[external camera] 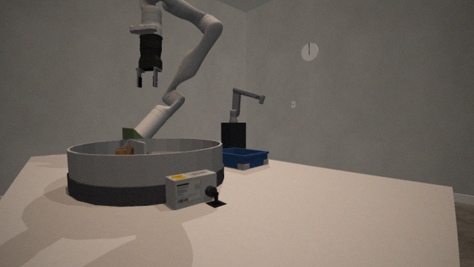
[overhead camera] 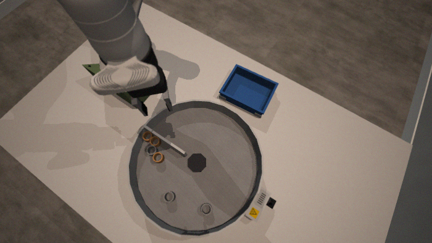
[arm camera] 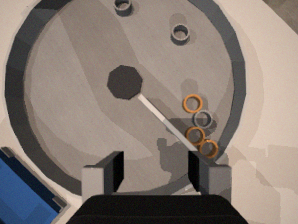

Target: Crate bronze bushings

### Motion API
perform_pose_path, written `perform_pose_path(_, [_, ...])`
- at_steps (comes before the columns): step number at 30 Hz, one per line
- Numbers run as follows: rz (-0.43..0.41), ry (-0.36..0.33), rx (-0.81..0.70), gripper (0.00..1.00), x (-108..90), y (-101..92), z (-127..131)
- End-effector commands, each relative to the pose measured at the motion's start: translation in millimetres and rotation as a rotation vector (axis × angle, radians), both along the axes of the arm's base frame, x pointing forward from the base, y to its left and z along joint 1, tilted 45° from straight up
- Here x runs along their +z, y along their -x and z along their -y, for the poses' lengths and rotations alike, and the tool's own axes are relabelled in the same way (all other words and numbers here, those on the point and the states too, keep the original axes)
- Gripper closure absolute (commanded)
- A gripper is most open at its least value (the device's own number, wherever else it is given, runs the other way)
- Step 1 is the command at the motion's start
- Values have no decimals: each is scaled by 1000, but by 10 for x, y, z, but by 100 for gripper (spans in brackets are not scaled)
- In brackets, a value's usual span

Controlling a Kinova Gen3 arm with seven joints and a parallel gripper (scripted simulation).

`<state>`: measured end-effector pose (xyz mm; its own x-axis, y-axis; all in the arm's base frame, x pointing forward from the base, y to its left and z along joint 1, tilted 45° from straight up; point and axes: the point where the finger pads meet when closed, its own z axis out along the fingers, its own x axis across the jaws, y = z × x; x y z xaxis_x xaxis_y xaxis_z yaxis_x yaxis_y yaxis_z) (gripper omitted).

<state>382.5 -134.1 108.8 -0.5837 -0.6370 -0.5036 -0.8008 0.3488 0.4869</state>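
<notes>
My gripper (overhead camera: 157, 111) (external camera: 147, 86) (arm camera: 155, 164) is open and empty, high above the turning table's rim near the bar's outer end. On the turning table (overhead camera: 222, 148) (external camera: 135, 169) (arm camera: 75, 100), two bronze bushings, one (overhead camera: 143, 137) (arm camera: 216, 150) and another (overhead camera: 159, 143) (arm camera: 187, 136), lie close together by the bar. A steel bushing (overhead camera: 147, 150) (arm camera: 211, 119) lies beside them, then a third bronze bushing (overhead camera: 153, 157) (arm camera: 184, 104). Two more steel bushings, one (overhead camera: 165, 197) (arm camera: 180, 42) and another (overhead camera: 201, 210) (arm camera: 123, 14), lie apart. The blue crate (overhead camera: 250, 92) (external camera: 244, 159) (arm camera: 25, 195) looks empty in the top view.
A light bar (overhead camera: 165, 140) (external camera: 139, 144) (arm camera: 165, 121) reaches from the turning table's wall towards its dark hub (overhead camera: 197, 163) (arm camera: 125, 82). A raised wall rings the turning table. A control box (external camera: 191, 190) stands outside it. The arm's green base (external camera: 130, 133) is behind.
</notes>
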Motion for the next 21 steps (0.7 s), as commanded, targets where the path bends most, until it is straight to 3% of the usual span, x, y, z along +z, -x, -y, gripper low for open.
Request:
perform_pose_path(1, [-3,-1,-4,0,-150,104,55])
perform_pose_path(4, [-3,-1,-4,0,-399,263,134])
perform_pose_path(16, [-3,-1,-4,0,-399,263,134])
perform_pose_path(21, [-2,0,-4,0,-812,527,266])
